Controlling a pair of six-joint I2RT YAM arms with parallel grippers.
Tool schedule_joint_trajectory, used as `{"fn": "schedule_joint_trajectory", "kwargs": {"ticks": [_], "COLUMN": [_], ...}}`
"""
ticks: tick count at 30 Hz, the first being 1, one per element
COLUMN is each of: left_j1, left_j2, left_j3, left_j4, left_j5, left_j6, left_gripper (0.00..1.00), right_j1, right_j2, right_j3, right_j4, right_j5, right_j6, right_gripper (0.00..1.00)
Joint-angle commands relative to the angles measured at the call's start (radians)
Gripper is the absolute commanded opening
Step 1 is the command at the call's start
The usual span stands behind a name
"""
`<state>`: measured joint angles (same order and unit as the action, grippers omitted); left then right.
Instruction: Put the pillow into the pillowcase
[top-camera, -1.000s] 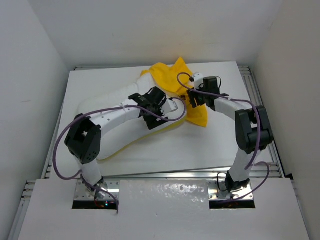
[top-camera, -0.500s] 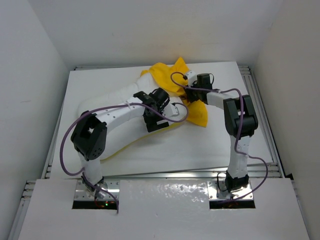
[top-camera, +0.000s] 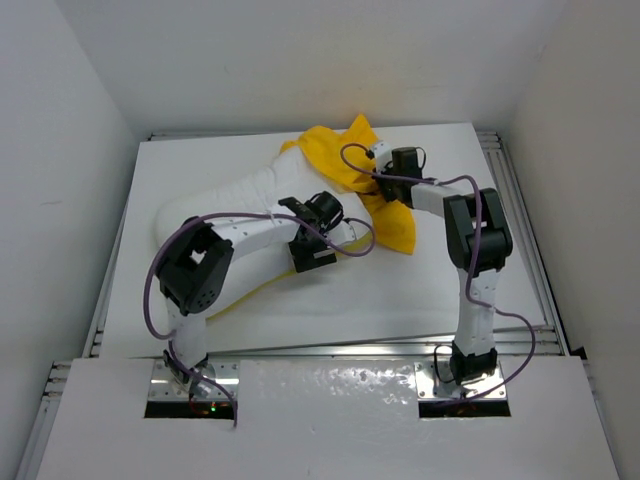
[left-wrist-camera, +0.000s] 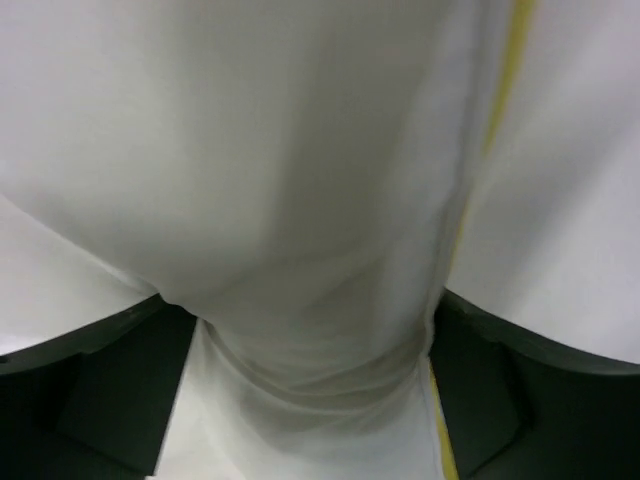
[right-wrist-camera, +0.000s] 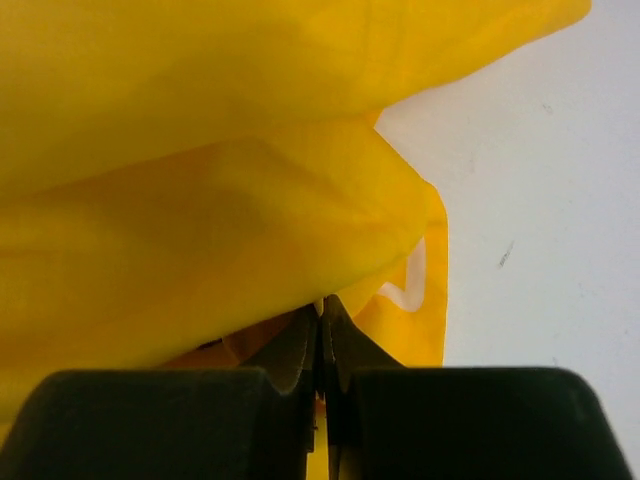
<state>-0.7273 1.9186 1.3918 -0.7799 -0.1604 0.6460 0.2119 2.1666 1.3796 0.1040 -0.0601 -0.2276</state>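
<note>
Flat, matte white table underneath everything.

Lying slantwise on it, from the near left toward the far middle: the pillow, a plump white rectangular cushion, soft and smooth-skinned, swelling in long rounded folds.

Over its far end and spilling off to the right: the pillowcase, thin bright yellow cloth, crumpled into peaks and flaps. One flap draped flat on the table just beside the pillow's right edge. Close up from the right wrist, broad creased yellow sheets with a faint sheen, layered one over another. From the left wrist, white cushion cloth filling the view, edged by a narrow yellow strip of the pillowcase.

Left gripper low at the pillow's right side. Jaws almost fully open, closing around a thick gather of white pillow fabric, which puckers and narrows between the dark fingers.

Right gripper down among the yellow folds at the pillow's far end. Fingertips brought together to a hairline seam, nipping a thin fold of the pillowcase.
</note>
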Motion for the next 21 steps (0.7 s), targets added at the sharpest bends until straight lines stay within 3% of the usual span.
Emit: {"fn": "schedule_joint_trajectory", "kwargs": {"ticks": [1,2,3,5,6,12,21], "left_j1": [-0.004,-0.004,-0.004,-0.006,-0.006,-0.003,-0.003], "left_j2": [0.013,0.02,0.039,0.052,0.056,-0.023,-0.084], "left_j3": [-0.037,-0.04,-0.036,-0.024,-0.01,0.07,0.205], "left_j4": [0.142,0.155,0.172,0.162,0.157,0.134,0.062], "left_j5": [-0.056,-0.062,-0.077,-0.077,-0.077,-0.074,-0.116], "left_j6": [-0.057,-0.066,-0.094,-0.109,-0.118,-0.172,-0.206], "left_gripper": [0.84,0.76,0.47,0.22,0.0,0.0,0.0], "right_j1": [0.0,0.001,0.0,0.0,0.0,0.0,0.0], "right_j2": [-0.102,-0.116,-0.132,-0.189,-0.206,-0.304,-0.379], "right_j3": [-0.016,-0.022,-0.043,-0.071,-0.092,-0.088,-0.097], "right_j4": [0.011,0.005,0.002,0.005,-0.001,-0.151,-0.237], "right_j5": [0.026,0.025,0.022,0.005,0.005,0.006,-0.018], "right_j6": [0.014,0.022,0.025,0.03,0.03,0.03,0.068], "right_gripper": [0.0,0.0,0.0,0.0,0.0,0.0,0.0]}}
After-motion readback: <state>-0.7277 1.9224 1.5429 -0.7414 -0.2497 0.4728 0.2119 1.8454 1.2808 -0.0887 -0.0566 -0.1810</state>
